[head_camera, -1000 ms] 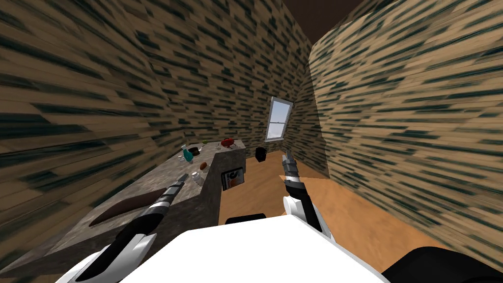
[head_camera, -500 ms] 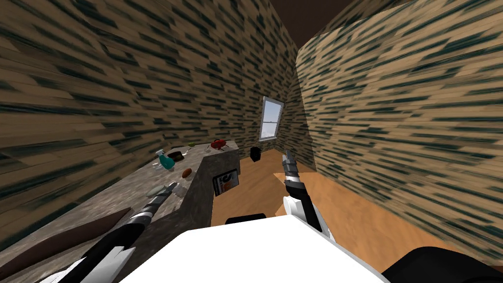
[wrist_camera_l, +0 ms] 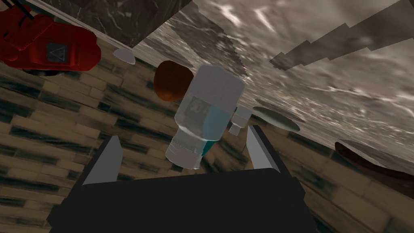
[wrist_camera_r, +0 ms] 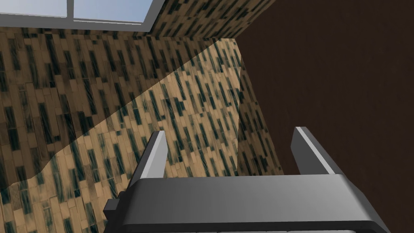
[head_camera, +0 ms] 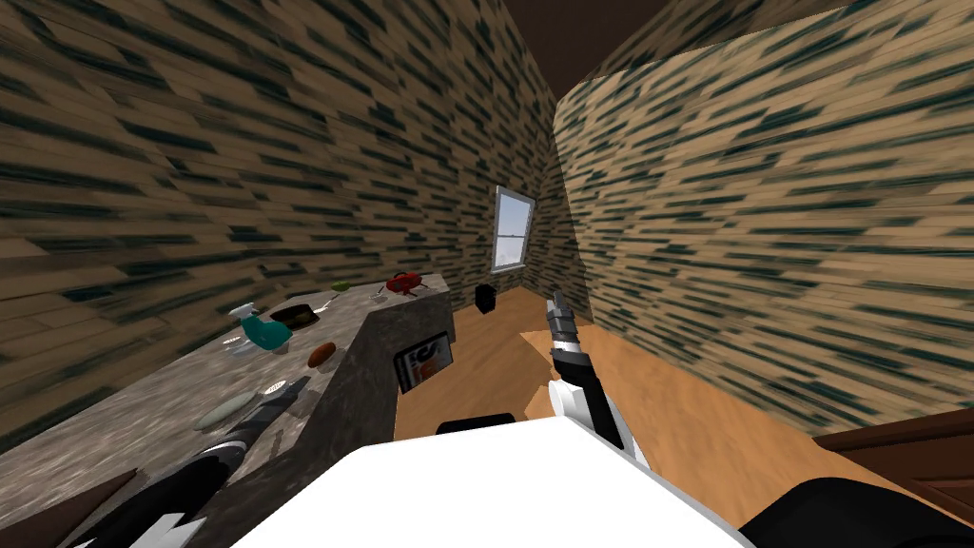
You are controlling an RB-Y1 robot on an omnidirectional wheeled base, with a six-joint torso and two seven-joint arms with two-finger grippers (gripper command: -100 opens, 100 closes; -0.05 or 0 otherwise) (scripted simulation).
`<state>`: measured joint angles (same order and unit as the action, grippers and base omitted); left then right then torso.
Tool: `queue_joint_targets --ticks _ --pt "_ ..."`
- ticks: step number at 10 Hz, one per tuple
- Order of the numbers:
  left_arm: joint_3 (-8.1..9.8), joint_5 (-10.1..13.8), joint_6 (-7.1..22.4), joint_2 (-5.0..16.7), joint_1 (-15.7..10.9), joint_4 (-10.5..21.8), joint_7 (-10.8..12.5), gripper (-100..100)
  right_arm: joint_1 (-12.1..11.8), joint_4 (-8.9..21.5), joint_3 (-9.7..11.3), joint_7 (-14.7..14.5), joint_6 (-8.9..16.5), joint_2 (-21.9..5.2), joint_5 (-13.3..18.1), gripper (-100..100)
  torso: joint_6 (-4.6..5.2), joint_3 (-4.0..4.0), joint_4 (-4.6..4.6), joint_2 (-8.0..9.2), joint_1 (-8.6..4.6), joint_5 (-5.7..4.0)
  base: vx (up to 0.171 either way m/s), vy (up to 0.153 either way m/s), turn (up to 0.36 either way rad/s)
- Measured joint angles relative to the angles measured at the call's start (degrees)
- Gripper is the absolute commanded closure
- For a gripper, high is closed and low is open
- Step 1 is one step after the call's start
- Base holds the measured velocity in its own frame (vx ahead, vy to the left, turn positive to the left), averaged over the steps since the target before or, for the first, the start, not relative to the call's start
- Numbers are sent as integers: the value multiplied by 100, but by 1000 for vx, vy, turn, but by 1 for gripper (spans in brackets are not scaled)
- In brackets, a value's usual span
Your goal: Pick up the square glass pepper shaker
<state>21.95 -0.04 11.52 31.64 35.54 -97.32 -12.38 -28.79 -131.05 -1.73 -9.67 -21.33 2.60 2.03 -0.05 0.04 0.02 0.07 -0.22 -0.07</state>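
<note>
**Pepper shaker (wrist_camera_l: 208, 109) stood between the spread fingers of the left end effector (wrist_camera_l: 182, 155).**

The shaker was a clear, square-shouldered bottle on the marbled grey bench (wrist_camera_l: 323, 60); its long axis ran straight off the bench top, with the wide base on the stone and the narrower cap end nearest the end effector's dark body; it sat in the gap between the fingers, and neither finger visibly pressed it. A brown rounded thing (wrist_camera_l: 172, 81) lay just behind the shaker, on the far side from the fingers; a teal bottle (head_camera: 264, 333) stood beyond, its colour showing through the glass; a flat grey-green dish (wrist_camera_l: 277, 119) lay near one finger; a red object (wrist_camera_l: 48, 48) sat well apart. The right end effector (wrist_camera_r: 230, 151) hung over the floor beside the bench, its fingers spread and holding nothing.
</note>
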Motion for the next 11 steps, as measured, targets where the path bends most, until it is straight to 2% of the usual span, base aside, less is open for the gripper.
queue_joint_targets --ticks 2,4,5,6,7,9,10,11 --pt "88 -28 180 238 108 186 52 -100 0 0 0 0 0 0 0 0 0 2 1 4 10 2 32 -34 -109" --pt "129 -122 306 412 78 499 72 -100 0 0 0 0 0 0 0 0 0 4 1 7 14 3 35 -27 -124" --pt "157 -189 424 451 113 506 79 -100 0 0 -1 0 0 0 0 0 -1 3 1 6 15 3 17 -7 -17" --pt "160 -197 458 454 117 500 80 0 0 0 -1 0 0 -1 0 0 -3 6 2 12 19 5 0 0 0" --pt "160 -196 455 454 116 501 80 -100 0 0 -1 0 0 -1 0 0 -3 9 3 17 22 5 28 34 -53" --pt "148 -254 421 424 -9 693 65 -100 0 0 -2 0 0 -1 0 0 -1 1 1 2 47 11 39 50 -47" --pt "147 -258 419 422 -16 701 63 100 0 0 -1 0 0 -1 0 0 -3 4 1 9 38 10 2 7 20" --pt "151 -258 425 422 -7 709 62 100 0 0 -1 0 0 -1 0 0 7 8 6 13 25 6 0 0 0"
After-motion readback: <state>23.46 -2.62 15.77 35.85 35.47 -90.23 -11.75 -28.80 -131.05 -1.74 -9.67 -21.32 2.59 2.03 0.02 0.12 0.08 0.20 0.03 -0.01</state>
